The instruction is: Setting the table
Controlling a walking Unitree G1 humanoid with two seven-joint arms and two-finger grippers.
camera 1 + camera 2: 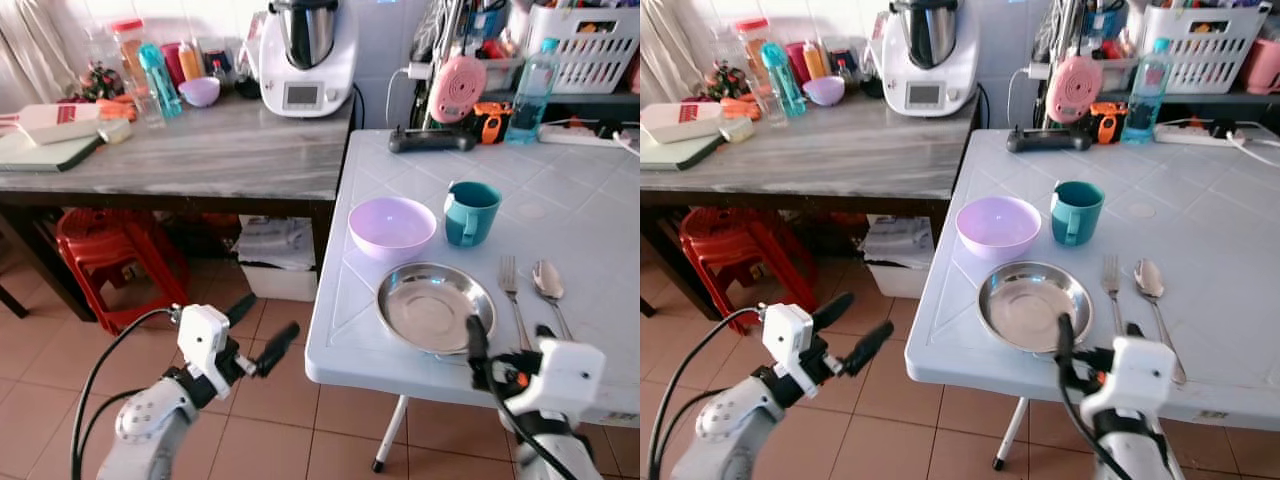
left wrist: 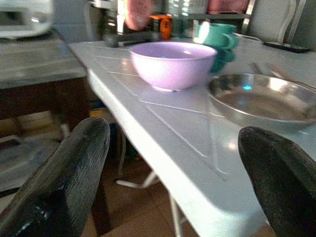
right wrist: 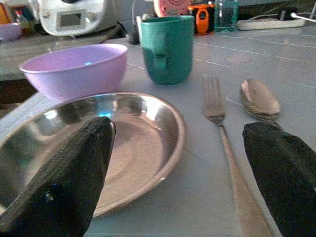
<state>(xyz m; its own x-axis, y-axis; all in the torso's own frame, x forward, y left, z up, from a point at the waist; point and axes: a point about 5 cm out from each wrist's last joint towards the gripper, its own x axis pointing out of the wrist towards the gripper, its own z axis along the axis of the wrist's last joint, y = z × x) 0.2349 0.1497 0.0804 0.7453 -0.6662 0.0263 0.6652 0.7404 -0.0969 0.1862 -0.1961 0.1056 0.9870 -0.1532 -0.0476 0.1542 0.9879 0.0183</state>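
Observation:
On the white table (image 1: 590, 200) a steel plate (image 1: 435, 305) lies near the front edge. Behind it stand a purple bowl (image 1: 391, 226) and a teal mug (image 1: 470, 212). A fork (image 1: 513, 295) and a spoon (image 1: 549, 285) lie side by side right of the plate. My right gripper (image 1: 510, 340) is open at the table's near edge, one finger over the plate's rim, the other by the spoon's handle, the fork handle (image 3: 232, 163) between them. My left gripper (image 1: 258, 335) is open above the floor, left of the table.
A grey marble counter (image 1: 200, 150) to the left carries a white kitchen machine (image 1: 305, 60), bottles and a small purple bowl (image 1: 199, 91). Red stools (image 1: 110, 255) stand under it. A water bottle (image 1: 530, 95), a white power strip (image 1: 432, 140) and a white basket (image 1: 585, 45) line the table's back.

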